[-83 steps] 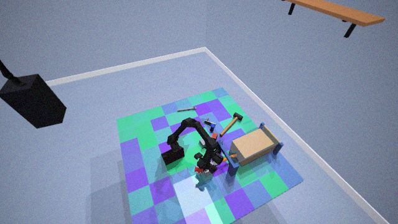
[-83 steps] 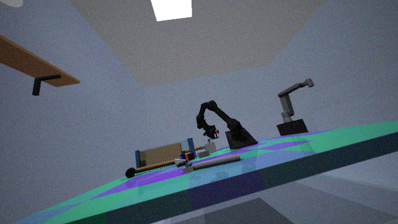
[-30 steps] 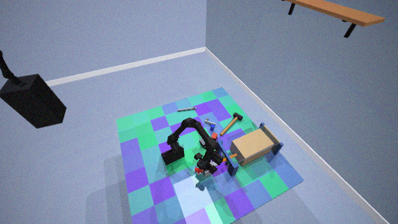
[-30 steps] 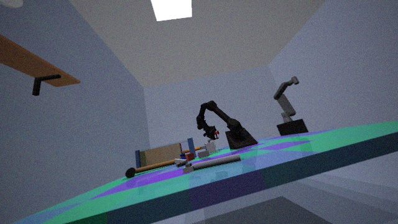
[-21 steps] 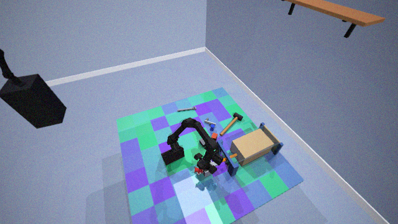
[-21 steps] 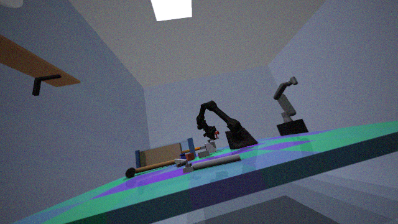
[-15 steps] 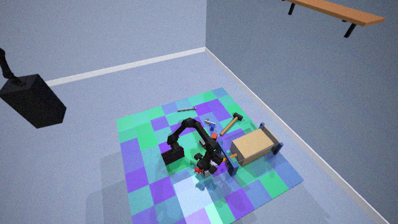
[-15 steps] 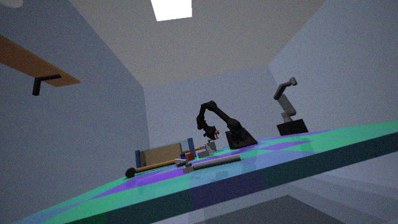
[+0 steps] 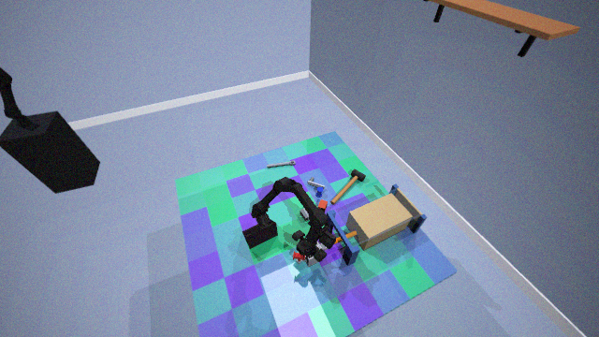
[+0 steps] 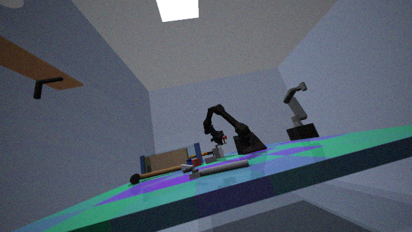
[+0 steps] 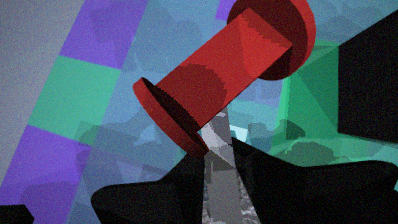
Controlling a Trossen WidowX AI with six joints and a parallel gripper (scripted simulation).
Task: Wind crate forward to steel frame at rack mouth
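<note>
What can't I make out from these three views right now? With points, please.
- Square key seating in the winch's top hole: hidden by the arm in the top view, too small in the exterior view.
- Fingertip contact on the crank: cut off by the bottom edge in the wrist view.
- Crate's (image 9: 381,216) (image 10: 168,159) underside: hidden by its own body in the top view.
- Strap's winch end: covered by the arm in the top view.

Bench layout around the crate (image 9: 380,215) (image 10: 168,160)
In the top view, mallet (image 9: 345,189) (image 10: 161,172) and wrench (image 9: 281,164) (image 10: 223,167) are set left of it, the wrench farther; the strap (image 9: 346,236) (image 10: 208,153) is led leftward from it
</note>
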